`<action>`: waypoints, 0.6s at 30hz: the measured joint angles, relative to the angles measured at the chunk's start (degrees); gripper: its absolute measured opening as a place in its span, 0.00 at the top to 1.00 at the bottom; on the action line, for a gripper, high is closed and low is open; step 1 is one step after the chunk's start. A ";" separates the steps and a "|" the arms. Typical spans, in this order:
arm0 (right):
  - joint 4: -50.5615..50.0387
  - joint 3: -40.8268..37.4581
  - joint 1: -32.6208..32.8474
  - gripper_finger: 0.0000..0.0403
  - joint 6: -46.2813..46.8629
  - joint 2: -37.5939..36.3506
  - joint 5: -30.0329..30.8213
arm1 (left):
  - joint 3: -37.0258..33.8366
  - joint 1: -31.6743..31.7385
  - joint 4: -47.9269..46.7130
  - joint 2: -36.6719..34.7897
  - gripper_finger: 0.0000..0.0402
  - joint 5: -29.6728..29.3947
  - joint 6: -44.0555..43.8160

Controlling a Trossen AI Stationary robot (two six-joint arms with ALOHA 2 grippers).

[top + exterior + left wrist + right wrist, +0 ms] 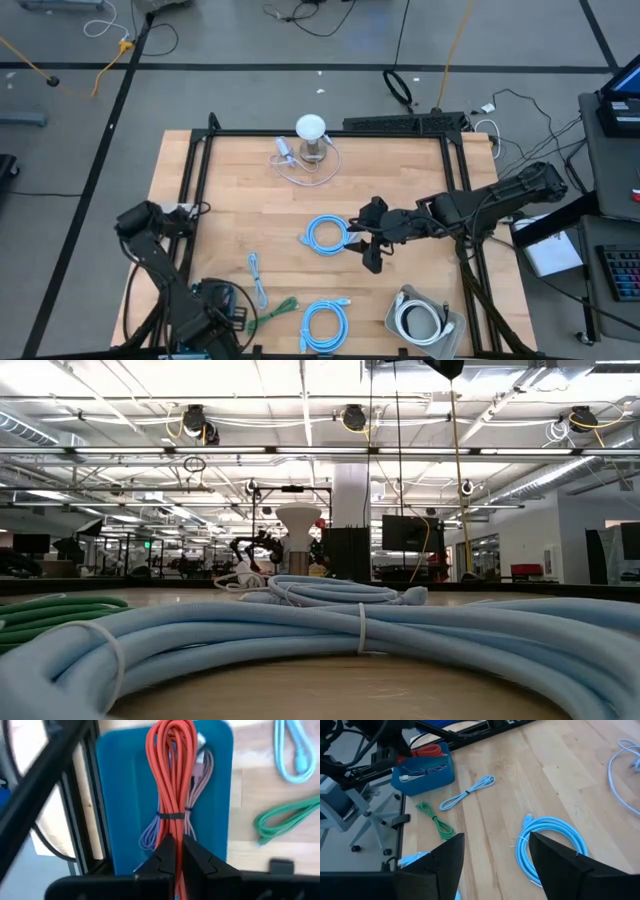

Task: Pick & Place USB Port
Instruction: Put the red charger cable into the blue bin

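A red cable bundle (170, 770), bound by a black tie, stretches over a blue bin (117, 795) at the table's near left corner. A purple-grey cable (200, 780) lies in the bin beside it. My left gripper (179, 855) is above the bin (225, 300), shut on the red bundle. My right gripper (495, 860) hangs open over mid-table (372, 255), just right of a light-blue cable coil (325, 235), touching nothing. The red bundle (427, 751) also shows in the bin (422, 770) in the right wrist view. My left gripper pinches the red bundle between its two fingers at the end just past the black tie (176, 827). The fingers come steeply from above and lie along the bundle. The rest of the bundle runs away over the bin; whether it rests on the bin floor I cannot tell.
A green cable (272, 312), a thin light-blue cable (257, 280) and a second light-blue coil (322, 322) lie near the front edge. A grey tray with a white cable (425, 320) sits at the near right. A white lamp-like object (311, 135) stands at the far side.
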 joint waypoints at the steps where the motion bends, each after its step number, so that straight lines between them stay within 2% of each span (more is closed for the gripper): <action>1: -0.06 0.00 0.12 0.47 0.09 0.00 0.04 | -0.83 -0.35 1.48 0.00 0.98 0.26 -0.02; 8: 0.07 0.00 0.20 0.47 0.11 0.00 0.08 | -7.05 -1.51 11.84 0.04 0.98 1.48 -0.48; 15: 0.90 0.00 0.20 0.47 0.14 0.02 0.08 | -8.38 -1.32 10.98 0.02 0.98 0.09 -0.52; 18: 0.90 0.00 0.20 0.47 0.16 0.02 0.08 | -8.38 -1.32 11.08 0.02 0.94 -0.04 -0.68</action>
